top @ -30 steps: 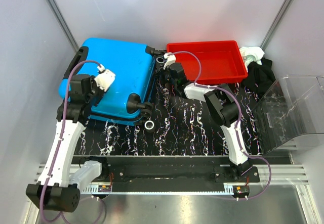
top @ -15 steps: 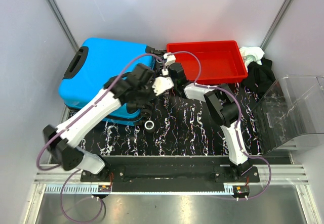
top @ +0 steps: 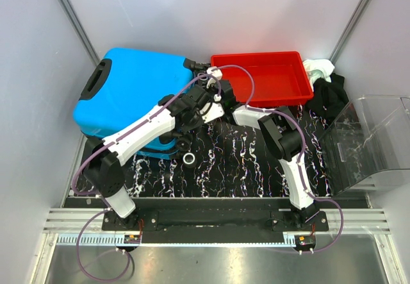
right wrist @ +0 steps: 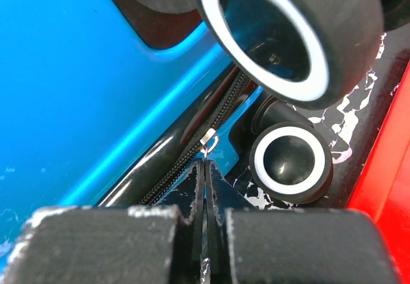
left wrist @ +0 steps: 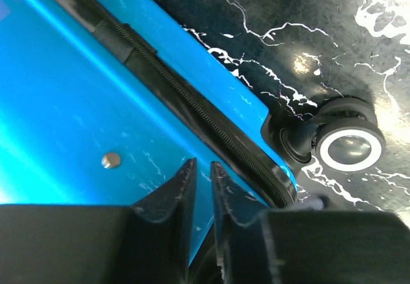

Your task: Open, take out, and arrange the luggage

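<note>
**Top view.** We see the luggage (top: 134, 95) lying flat at 10 o'clock on the black marbled table (top: 243, 162). Its lid is down, its black handle (top: 96, 82) is on the 9 o'clock side, and its wheeled end faces 3 o'clock. The red tray (top: 262, 75) sits at 1 o'clock, just beside that wheeled end. A heap of white and black cloth (top: 323, 82) lies past the tray at 2 o'clock, and the clear bin (top: 368, 143) stands at 3 o'clock. The left arm (top: 141, 130) crosses the case's near corner and the right arm (top: 282, 140) rises from 5 o'clock. Both arms end at the wheeled edge of the case.

**Left wrist view.** The left gripper (left wrist: 200, 176) hovers over the blue shell with its fingers (left wrist: 179, 191) nearly together. We note a thin gap between them with nothing in it. The closed zipper (left wrist: 192, 104) runs from 10 o'clock to 4 o'clock. A small metal rivet (left wrist: 111, 160) sits at 8 o'clock, and one white-rimmed wheel (left wrist: 349, 148) rests on the table at 3 o'clock.

**Right wrist view.** The right gripper (right wrist: 205, 168) has its fingers pressed together. The silver zipper pull (right wrist: 208, 144) touches the very tips, but we cannot tell whether it is pinched. Two wheels fill the view from 12 to 3 o'clock, the larger wheel (right wrist: 288, 34) above the smaller wheel (right wrist: 291, 159).
</note>
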`<state>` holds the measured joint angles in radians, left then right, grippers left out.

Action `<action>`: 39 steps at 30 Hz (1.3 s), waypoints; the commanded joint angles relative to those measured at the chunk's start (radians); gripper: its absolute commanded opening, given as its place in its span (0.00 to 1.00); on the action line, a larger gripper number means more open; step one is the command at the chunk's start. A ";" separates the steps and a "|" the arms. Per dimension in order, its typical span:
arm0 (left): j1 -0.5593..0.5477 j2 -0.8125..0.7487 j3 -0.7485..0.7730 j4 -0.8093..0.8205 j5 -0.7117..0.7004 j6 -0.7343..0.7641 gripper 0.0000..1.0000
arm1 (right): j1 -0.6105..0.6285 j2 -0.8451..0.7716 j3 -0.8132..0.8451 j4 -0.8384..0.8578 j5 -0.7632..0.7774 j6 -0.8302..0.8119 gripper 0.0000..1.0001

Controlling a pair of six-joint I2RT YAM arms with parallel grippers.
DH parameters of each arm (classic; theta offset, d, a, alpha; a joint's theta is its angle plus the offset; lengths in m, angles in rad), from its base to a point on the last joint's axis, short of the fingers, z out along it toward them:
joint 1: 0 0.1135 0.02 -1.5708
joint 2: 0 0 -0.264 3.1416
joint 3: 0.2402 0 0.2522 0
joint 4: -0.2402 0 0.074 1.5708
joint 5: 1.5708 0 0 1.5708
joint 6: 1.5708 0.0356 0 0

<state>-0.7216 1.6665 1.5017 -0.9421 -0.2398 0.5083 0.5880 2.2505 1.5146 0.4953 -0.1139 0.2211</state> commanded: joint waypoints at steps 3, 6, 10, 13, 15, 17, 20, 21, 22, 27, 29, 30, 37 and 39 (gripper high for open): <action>0.043 -0.145 -0.199 -0.086 -0.027 0.105 0.19 | 0.047 -0.057 -0.042 -0.012 -0.070 0.018 0.00; 0.053 -0.234 -0.326 -0.109 -0.004 0.156 0.18 | 0.049 -0.074 -0.071 -0.003 -0.081 0.049 0.00; 0.082 -0.350 -0.432 -0.162 0.066 0.197 0.17 | 0.050 -0.100 -0.122 0.011 -0.090 0.089 0.00; 0.105 -0.486 -0.506 -0.246 0.096 0.252 0.17 | 0.061 -0.129 -0.171 0.026 -0.099 0.104 0.00; 0.114 -0.542 -0.576 -0.276 0.088 0.286 0.18 | 0.073 -0.147 -0.207 0.031 -0.099 0.103 0.00; 0.129 -0.612 -0.632 -0.319 0.074 0.344 0.17 | 0.076 -0.160 -0.235 0.061 -0.115 0.119 0.00; 0.203 -0.675 -0.647 -0.340 0.068 0.430 0.17 | 0.079 -0.181 -0.303 0.132 -0.124 0.175 0.00; 0.243 -0.680 -0.626 -0.340 0.080 0.449 0.17 | 0.081 -0.186 -0.327 0.147 -0.124 0.193 0.00; 0.255 -0.679 -0.606 -0.339 0.092 0.461 0.17 | 0.085 -0.186 -0.333 0.167 -0.124 0.195 0.00; 0.252 -0.523 -0.306 -0.287 0.288 0.323 0.34 | 0.087 -0.161 -0.332 0.204 -0.136 0.219 0.00; 0.223 -0.450 -0.128 -0.239 0.307 0.222 0.43 | 0.087 -0.158 -0.330 0.210 -0.133 0.222 0.00; 0.212 -0.391 -0.073 -0.219 0.316 0.176 0.47 | 0.087 -0.155 -0.330 0.215 -0.132 0.222 0.00; 0.159 -0.173 0.204 0.038 0.338 0.185 0.74 | 0.087 -0.163 -0.341 0.223 -0.125 0.224 0.00; 0.157 -0.099 0.239 0.069 0.359 0.217 0.77 | 0.085 -0.166 -0.341 0.224 -0.124 0.225 0.00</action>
<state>-0.5617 1.4620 1.6665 -1.0050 0.0578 0.7055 0.6975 2.0918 1.1893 0.7143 -0.2924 0.4454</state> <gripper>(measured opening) 0.744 0.007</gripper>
